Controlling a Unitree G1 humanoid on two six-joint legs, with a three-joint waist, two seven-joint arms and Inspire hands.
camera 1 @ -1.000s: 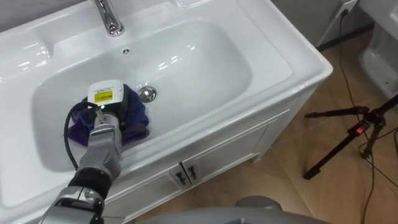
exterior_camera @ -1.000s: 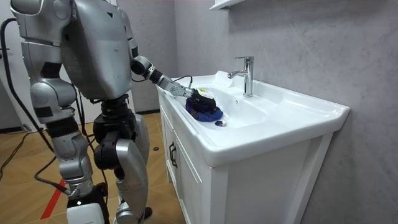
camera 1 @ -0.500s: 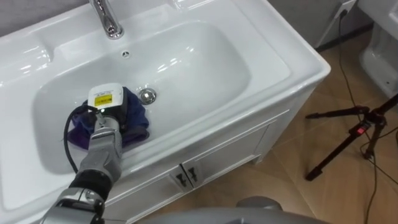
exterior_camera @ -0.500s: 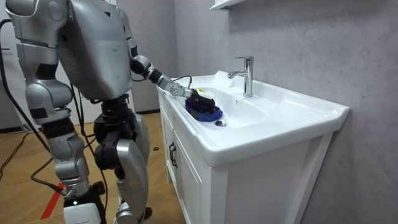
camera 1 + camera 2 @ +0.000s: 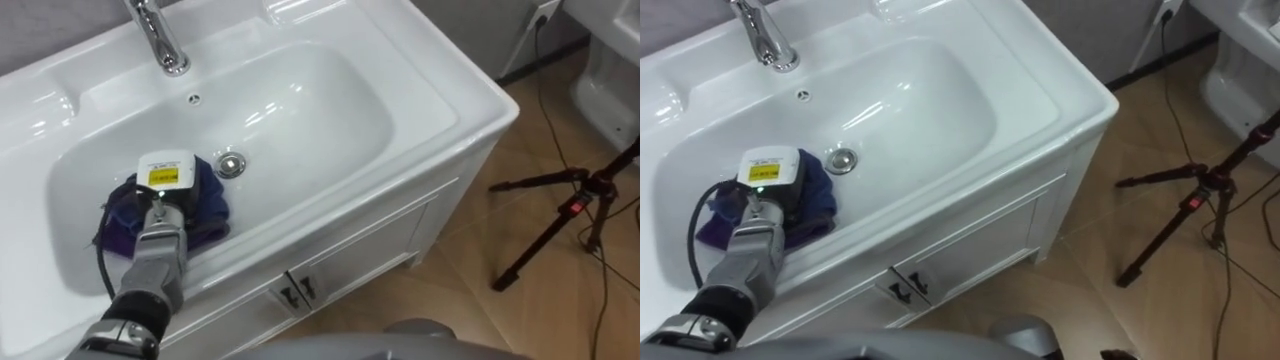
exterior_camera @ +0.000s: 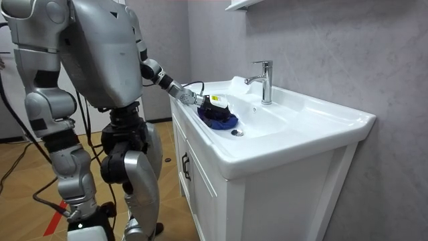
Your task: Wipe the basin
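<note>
Little has moved since a second ago: my head has swung, so the whole picture has slid, while the cloth (image 5: 205, 195) and my left hand (image 5: 165, 172) on top of it keep nearly the same gap to the drain (image 5: 230, 165). In the room view they have crept only a touch toward the basin's near wall. I judge the stroke to be short and slow, so the wiping is well short of done. The cloth lies bunched on the floor of the basin (image 5: 320, 90) at about 8 o'clock, with the drain just beside it at 3 o'clock and the faucet (image 5: 158, 40) up at 12. The broad bowl from 1 to 4 o'clock lies well apart from the cloth. My hand rests back-up on the cloth with its underside buried in the folds, so I cannot tell whether it clutches the cloth or presses flat. My right hand (image 6: 85, 229) hangs low at the room view's bottom edge, cut off, and I cannot tell its state either. Beyond the cabinet doors (image 5: 350, 260), a tripod (image 5: 570, 215) stands on the floor at 3 o'clock.
</note>
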